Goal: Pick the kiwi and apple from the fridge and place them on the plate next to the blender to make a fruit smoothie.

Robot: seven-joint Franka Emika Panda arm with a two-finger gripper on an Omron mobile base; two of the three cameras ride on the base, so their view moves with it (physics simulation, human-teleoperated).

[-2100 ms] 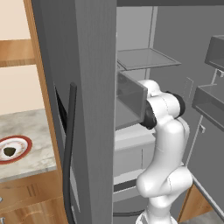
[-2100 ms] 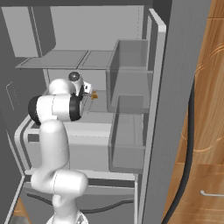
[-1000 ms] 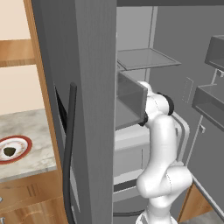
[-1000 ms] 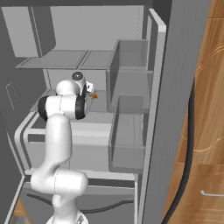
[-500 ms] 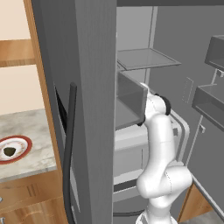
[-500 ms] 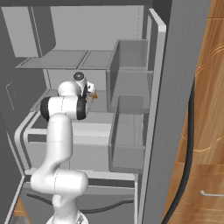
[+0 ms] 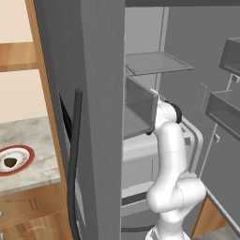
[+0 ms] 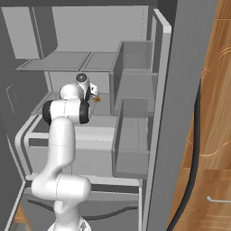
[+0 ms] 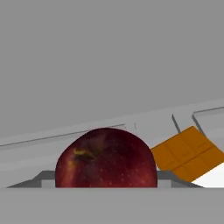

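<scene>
A glossy red apple (image 9: 106, 157) lies on a grey shelf inside the fridge (image 8: 103, 31), close in front of the hand. My gripper (image 9: 106, 180) reaches into that shelf (image 8: 92, 96), and its grey fingertips (image 9: 43, 178) press against both sides of the apple, so it is shut on it. Out on the counter to the left of the fridge (image 7: 101, 84) stands the red-rimmed plate (image 7: 26, 151), and the kiwi (image 7: 10, 162) lies on it. The blender is out of view.
An orange ridged bar (image 9: 186, 153) lies on the shelf just right of the apple. Grey door bins (image 8: 135, 90) stand to the right of the arm and a glass shelf (image 7: 157, 63) above it. A wooden cabinet (image 8: 212, 135) flanks the fridge.
The arm has reached a little deeper into the fridge shelf over the last two seconds. It has hardly moved in the last half second.
</scene>
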